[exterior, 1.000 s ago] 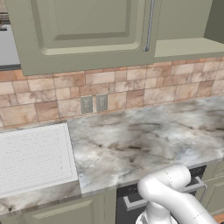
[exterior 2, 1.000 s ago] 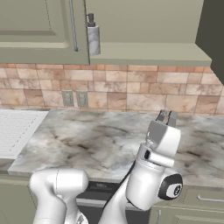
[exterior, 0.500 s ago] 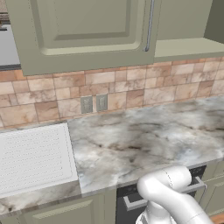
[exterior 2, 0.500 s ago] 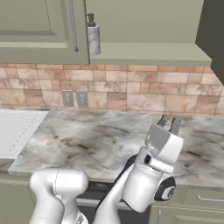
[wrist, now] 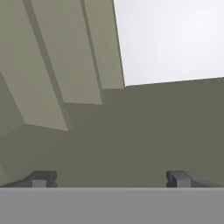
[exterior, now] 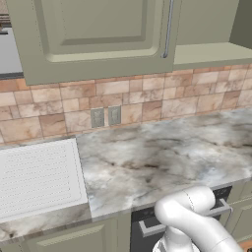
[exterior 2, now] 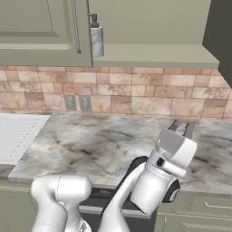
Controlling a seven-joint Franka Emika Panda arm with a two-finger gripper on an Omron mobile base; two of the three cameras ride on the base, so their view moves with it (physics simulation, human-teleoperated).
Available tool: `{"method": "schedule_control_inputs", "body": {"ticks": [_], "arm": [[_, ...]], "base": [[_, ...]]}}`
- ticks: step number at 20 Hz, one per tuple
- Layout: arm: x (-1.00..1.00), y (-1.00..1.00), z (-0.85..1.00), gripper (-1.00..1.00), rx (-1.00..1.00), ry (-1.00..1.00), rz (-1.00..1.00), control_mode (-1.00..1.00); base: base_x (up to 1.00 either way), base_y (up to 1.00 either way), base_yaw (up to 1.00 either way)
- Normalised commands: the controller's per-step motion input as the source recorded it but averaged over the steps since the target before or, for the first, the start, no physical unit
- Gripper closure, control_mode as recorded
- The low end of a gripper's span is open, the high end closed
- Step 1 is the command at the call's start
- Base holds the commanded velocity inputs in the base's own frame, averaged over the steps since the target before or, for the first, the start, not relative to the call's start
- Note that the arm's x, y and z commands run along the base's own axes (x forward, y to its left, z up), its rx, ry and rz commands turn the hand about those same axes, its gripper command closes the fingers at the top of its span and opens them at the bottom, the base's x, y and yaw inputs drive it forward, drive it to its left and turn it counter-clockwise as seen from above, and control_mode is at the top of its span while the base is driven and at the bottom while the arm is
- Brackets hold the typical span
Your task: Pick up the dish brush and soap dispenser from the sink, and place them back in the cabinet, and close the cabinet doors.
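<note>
While jaws gape, soap dispenser (exterior 2: 96, 39) label unreadable.

One soap dispenser (exterior 2: 96, 38), two wall outlets (exterior: 105, 117), one drainboard (exterior: 34, 177), several bar handles (exterior 2: 76, 27).

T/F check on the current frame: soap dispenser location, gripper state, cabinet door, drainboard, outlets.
1. The soap dispenser stands inside the cabinet. True.
2. The gripper is shut on the dish brush. False: its jaws stand open and hold nothing.
3. The cabinet door beside the dispenser is closed. True.
4. The ribbed drainboard lies right of the outlets. False: it lies to their left.
5. The gripper points down at the counter. False: it points upward.
</note>
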Motion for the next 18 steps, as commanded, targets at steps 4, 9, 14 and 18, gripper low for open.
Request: {"method": "schedule_control_inputs", "body": {"ticks": [4, 9, 14, 18], "arm": [[0.27, -0.29, -0.19, -1.00, 0.00, -0.04, 0.00, -1.00], [0.26, -0.35, -0.20, -1.00, 0.00, -0.04, 0.00, -1.00], [0.27, -0.31, -0.26, -1.00, 0.00, -0.03, 0.00, -1.00], [0.33, -0.27, -0.29, -1.00, 0.00, -0.03, 0.00, -1.00]], "base": [[0.00, 0.00, 0.00], [0.00, 0.00, 0.00], [0.00, 0.00, 0.00], [0.00, 0.00, 0.00]]}}
